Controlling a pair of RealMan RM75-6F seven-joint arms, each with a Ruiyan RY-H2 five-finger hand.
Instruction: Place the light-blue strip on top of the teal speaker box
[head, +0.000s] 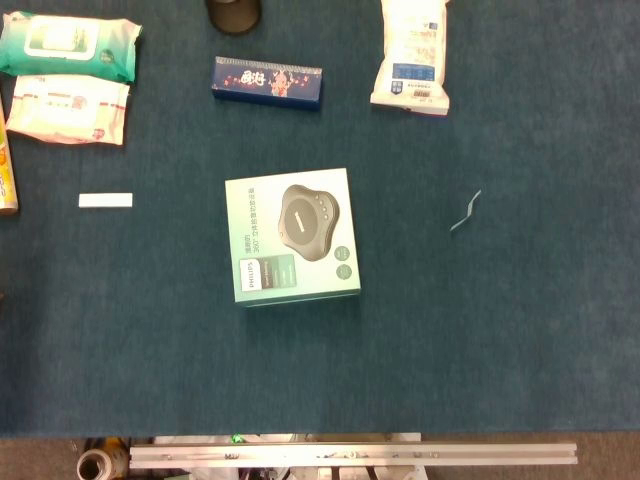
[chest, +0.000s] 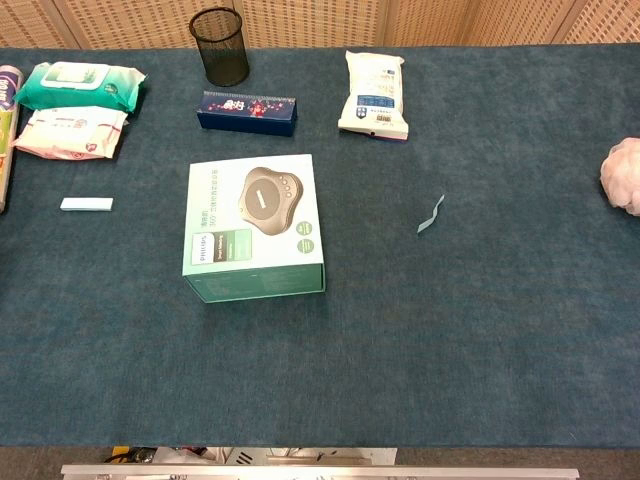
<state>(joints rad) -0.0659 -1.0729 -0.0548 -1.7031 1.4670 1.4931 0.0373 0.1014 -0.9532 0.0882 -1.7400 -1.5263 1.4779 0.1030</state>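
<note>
Right of the teal speaker box (chest: 254, 226), a light-blue strip (chest: 431, 214); chest-only pink puff (chest: 624, 175); both hands unseen

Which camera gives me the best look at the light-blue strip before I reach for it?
Chest view. The light-blue strip shows there with its wavy bend clear, lying on the table right of the teal speaker box, apart from it. Head view shows the same strip fainter and thinner against the cloth.
</note>
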